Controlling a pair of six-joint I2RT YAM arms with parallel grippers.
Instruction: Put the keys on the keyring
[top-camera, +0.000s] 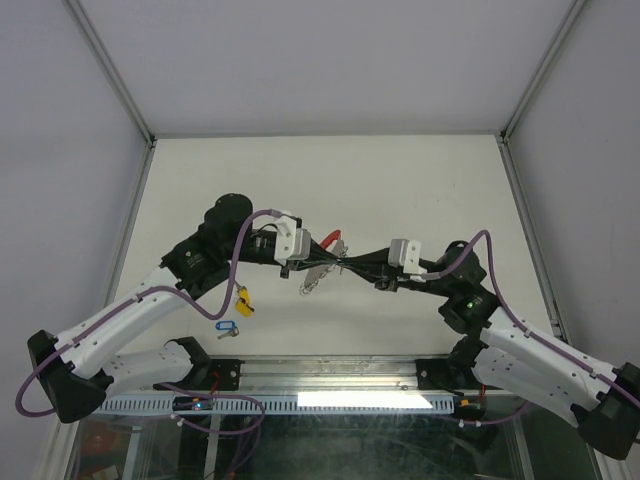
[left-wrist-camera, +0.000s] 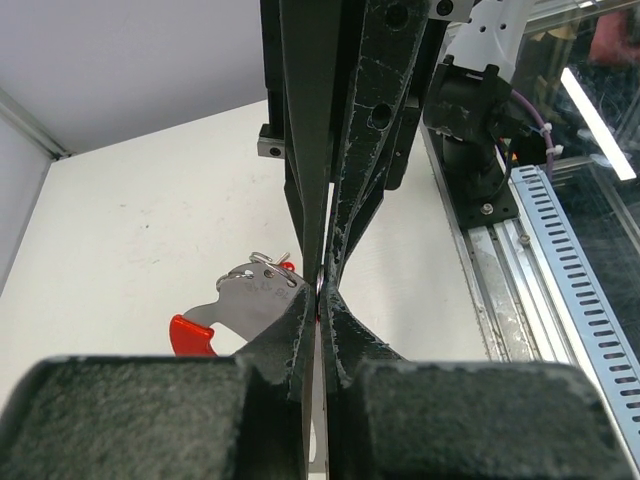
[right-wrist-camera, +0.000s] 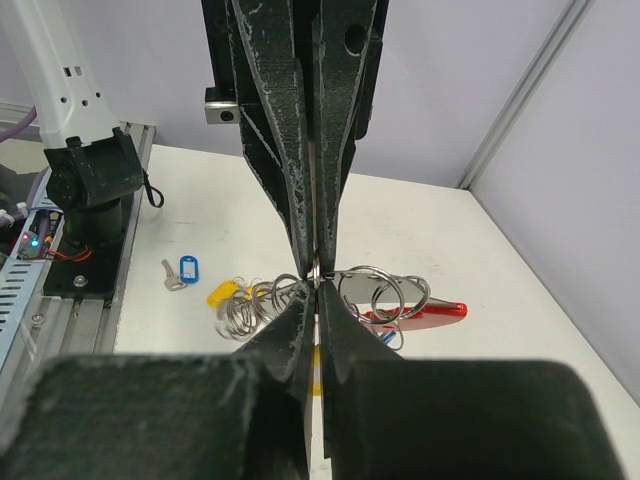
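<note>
Between the tightly pressed fingers of the left gripper (left-wrist-camera: 320, 288): a thin silver part of the keyring (right-wrist-camera: 385, 290), firmly pinched. Between the equally closed fingers of the right gripper (right-wrist-camera: 318, 278): one silver ring of the same keyring. Held so in the air above the table (top-camera: 400, 180), between both grippers. Just beside the rings, toward the far side: its red band (right-wrist-camera: 430, 312). Down on the table, to the left and well apart from the keyring: a yellow-tagged key (top-camera: 243, 298) and a blue-tagged key (top-camera: 226, 328), lying loose.
</note>
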